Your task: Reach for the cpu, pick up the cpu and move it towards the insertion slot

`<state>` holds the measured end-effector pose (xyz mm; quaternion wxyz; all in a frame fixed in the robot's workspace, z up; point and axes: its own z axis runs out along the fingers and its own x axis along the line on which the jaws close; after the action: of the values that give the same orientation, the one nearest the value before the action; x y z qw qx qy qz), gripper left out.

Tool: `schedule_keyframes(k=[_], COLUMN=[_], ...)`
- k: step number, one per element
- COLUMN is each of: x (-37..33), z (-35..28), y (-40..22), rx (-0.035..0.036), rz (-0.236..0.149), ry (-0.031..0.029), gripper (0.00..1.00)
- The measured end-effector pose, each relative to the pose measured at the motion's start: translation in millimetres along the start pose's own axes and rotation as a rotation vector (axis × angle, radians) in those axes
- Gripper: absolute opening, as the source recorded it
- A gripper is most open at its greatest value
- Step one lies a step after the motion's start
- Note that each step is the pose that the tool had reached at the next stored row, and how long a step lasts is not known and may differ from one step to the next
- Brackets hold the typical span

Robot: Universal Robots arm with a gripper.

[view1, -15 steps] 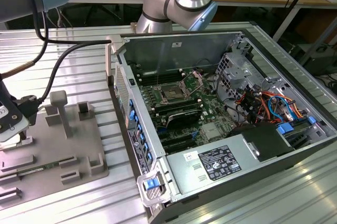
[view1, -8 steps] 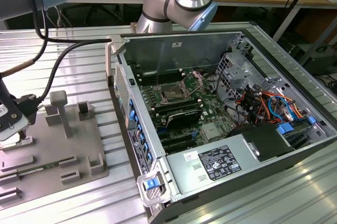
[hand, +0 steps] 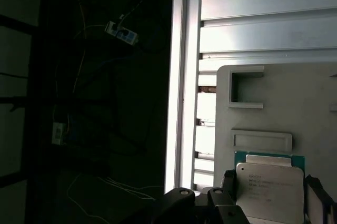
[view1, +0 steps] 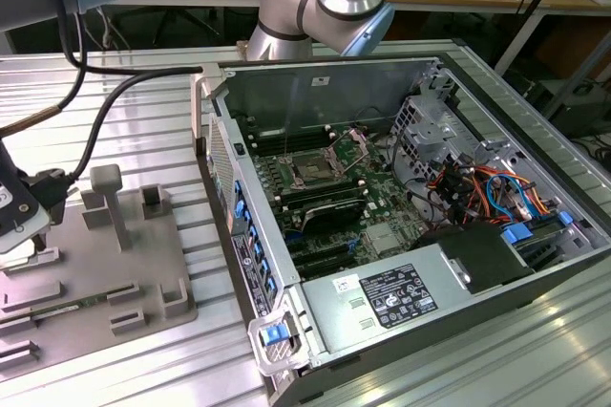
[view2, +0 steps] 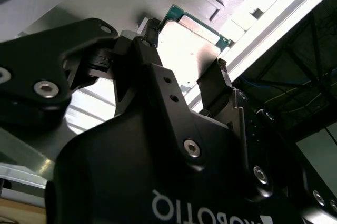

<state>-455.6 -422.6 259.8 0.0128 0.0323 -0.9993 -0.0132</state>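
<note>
Your gripper [view2: 184, 50] sets its jaws astride the cpu [hand: 269, 190] (pinching or merely flanking, I cannot tell), which looks light, stiff, thin and fragile, so hold opposite edges

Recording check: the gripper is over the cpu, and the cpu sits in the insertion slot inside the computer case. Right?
Not quite. The gripper is over the cpu, but the cpu lies on the grey tray, not in the insertion slot, as the first wrist view shows.
</note>
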Motion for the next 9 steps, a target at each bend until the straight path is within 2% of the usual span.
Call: schedule_keyframes(k=[9], x=[-0.1], z=[-3.9], y=[-0.4], rx=[-0.0016], rz=[0.0], ry=[0.0006], gripper=[0.55])
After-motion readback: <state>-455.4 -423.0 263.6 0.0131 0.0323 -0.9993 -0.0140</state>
